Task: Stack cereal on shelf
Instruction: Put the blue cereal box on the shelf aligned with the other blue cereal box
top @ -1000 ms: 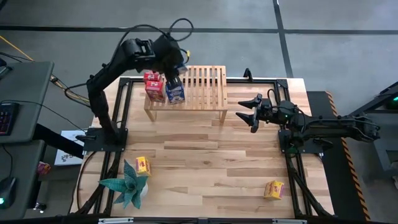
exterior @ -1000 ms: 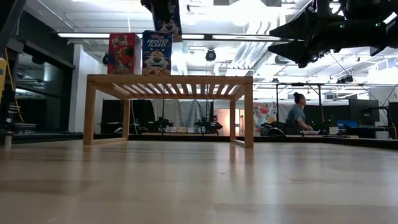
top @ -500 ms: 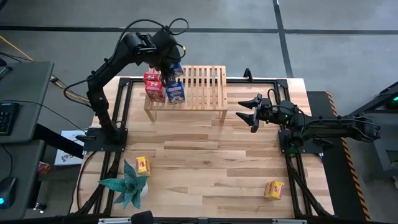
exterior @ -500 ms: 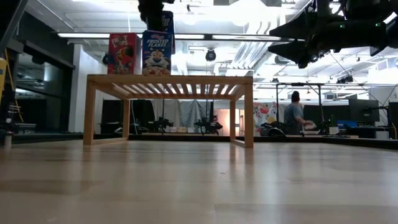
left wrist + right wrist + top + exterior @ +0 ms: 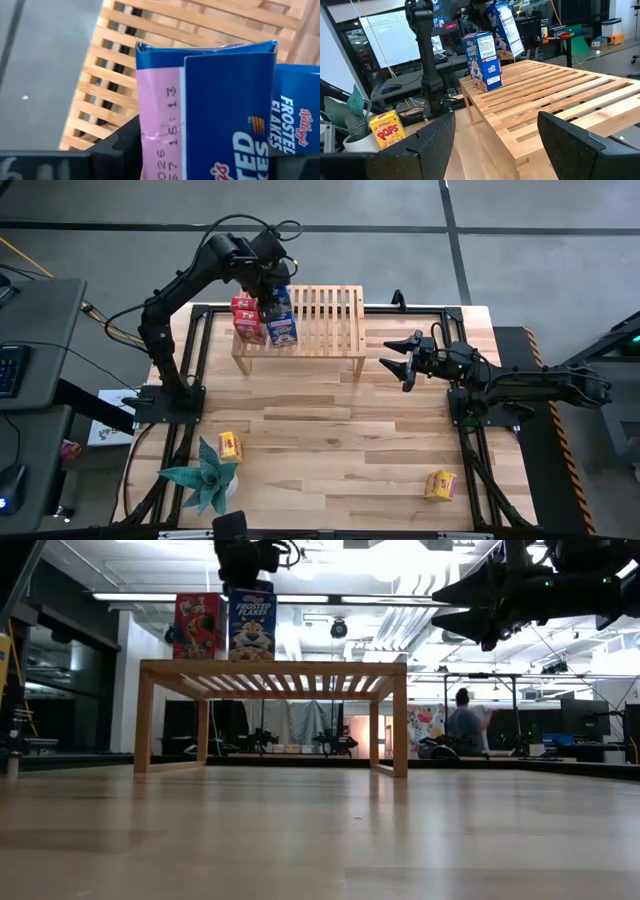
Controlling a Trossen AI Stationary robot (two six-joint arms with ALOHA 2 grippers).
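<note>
A red cereal box point(image 5: 245, 320) and a blue one point(image 5: 283, 330) stand upright on the left end of the light-wood shelf point(image 5: 330, 320). My left gripper point(image 5: 270, 280) hangs over the shelf's far left part, shut on a second blue cereal box point(image 5: 504, 22). That box sits just behind the standing blue one point(image 5: 252, 628). My right gripper point(image 5: 398, 365) waits open and level to the right of the shelf, holding nothing. Two yellow cereal boxes point(image 5: 230, 445) point(image 5: 441, 484) lie on the table. My left gripper pinches the blue box at its upper end between the two fingers, one dark finger point(image 5: 117, 150) lying beside the pink side panel point(image 5: 157, 130). The fingers slant steeply down from above. The box hangs below them, tilted, over the shelf slats point(image 5: 115, 75).
A teal spiky plant point(image 5: 205, 475) stands at the near left corner by one yellow box. The shelf's middle and right slats point(image 5: 555, 90) are bare. Beyond the table a person point(image 5: 463, 725) shows in the room.
My left gripper has sunk toward the shelf top with the blue box and shifted toward the shelf's left end, tipping further downward. The held box now hangs right behind the standing blue box. The right arm has kept still.
</note>
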